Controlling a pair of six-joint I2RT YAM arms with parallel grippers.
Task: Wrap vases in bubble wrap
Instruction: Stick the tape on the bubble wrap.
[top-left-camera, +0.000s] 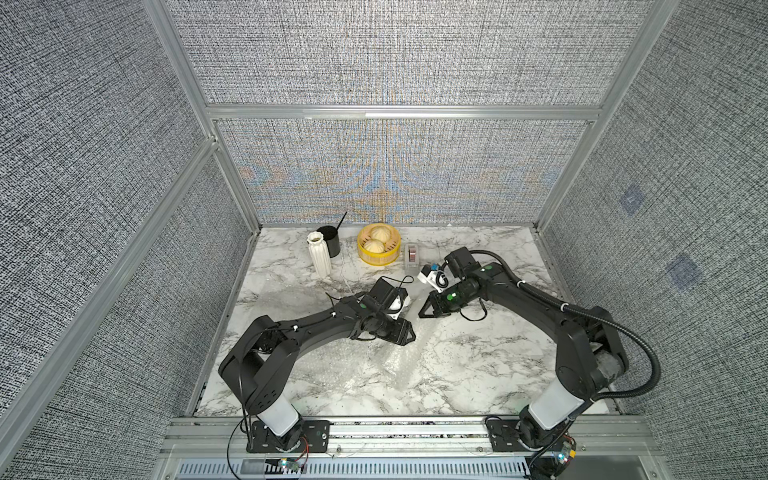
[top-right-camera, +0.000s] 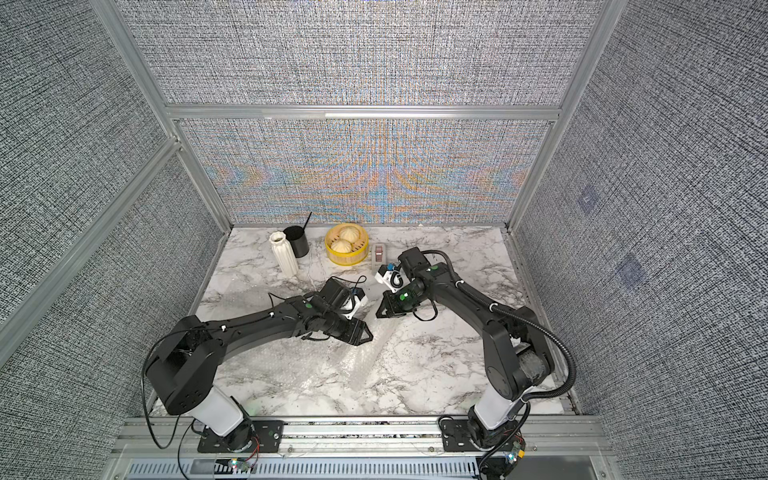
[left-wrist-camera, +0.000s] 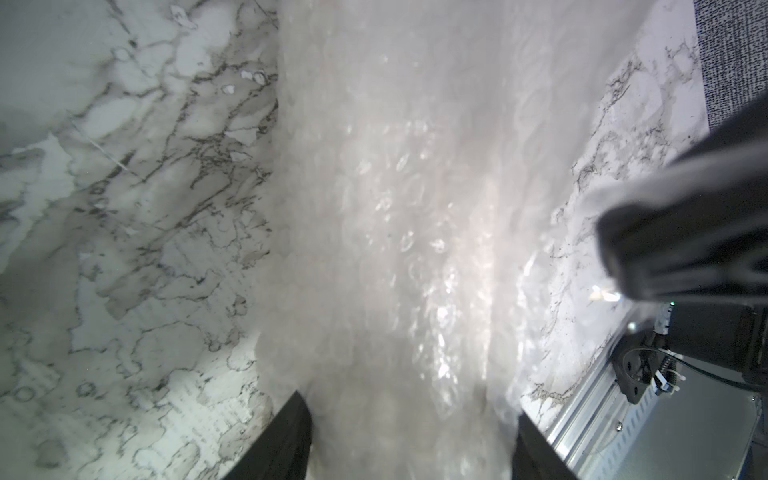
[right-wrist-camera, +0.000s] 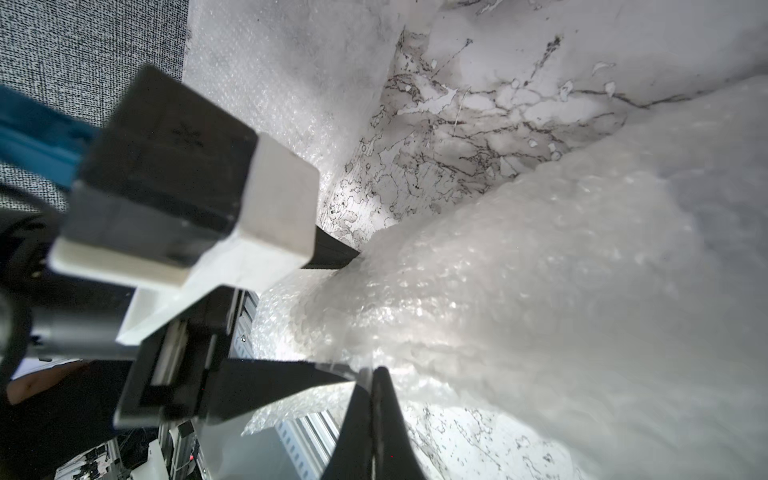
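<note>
**Both grippers on a roll of bubble wrap**

The clear, glossy, bubble-dotted bubble wrap (left-wrist-camera: 395, 249) is gathered into a thick roll in front of the round yellow steamer basket (top-left-camera: 376, 261), on the robot's side of it. What lies inside the roll cannot be made out. More of the wrap spreads flat on the white, grey-veined marble table (top-left-camera: 478, 357), farther from the basket than the roll.

The left gripper (left-wrist-camera: 409, 409) has its two black fingers (left-wrist-camera: 291, 436) on opposite sides of the roll, jaws part-way apart and clamped against it. The right gripper (right-wrist-camera: 376, 374) meets the roll from the other side. Its jaws are closed together, with a thin edge of the wrap pinched at the tips.

The slim white ribbed ceramic vase (top-left-camera: 320, 254) stands upright and unwrapped on the left arm's side of the steamer basket, just beside a black cylindrical mug (top-left-camera: 330, 243). Two pale buns (top-left-camera: 376, 245) sit in the basket.
</note>
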